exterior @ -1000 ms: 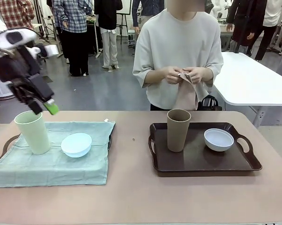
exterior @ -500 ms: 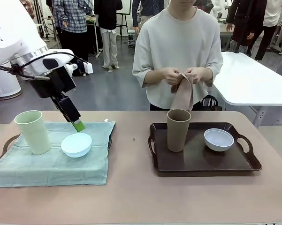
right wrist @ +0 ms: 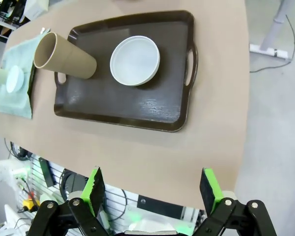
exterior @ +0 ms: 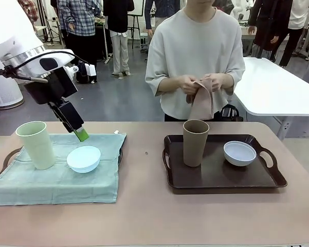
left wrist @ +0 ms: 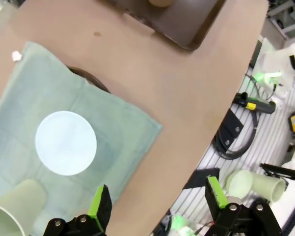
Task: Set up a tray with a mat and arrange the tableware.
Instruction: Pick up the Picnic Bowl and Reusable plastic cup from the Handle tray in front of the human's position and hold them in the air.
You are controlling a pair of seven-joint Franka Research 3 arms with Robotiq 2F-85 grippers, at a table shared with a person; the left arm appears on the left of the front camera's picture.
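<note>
Fingers [exterior: 81, 135] of the left gripper [left wrist: 157, 187] wide open, empty, hanging above, near the light blue bowl [exterior: 84, 158] on the green mat [exterior: 56, 182]; looks light, stiff, slick, chippable, so pinch the rim.

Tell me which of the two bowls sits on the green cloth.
The light blue bowl, on the green cloth beside the pale green tumbler. The white bowl sits on the bare dark brown tray, near the brown tumbler.
</note>
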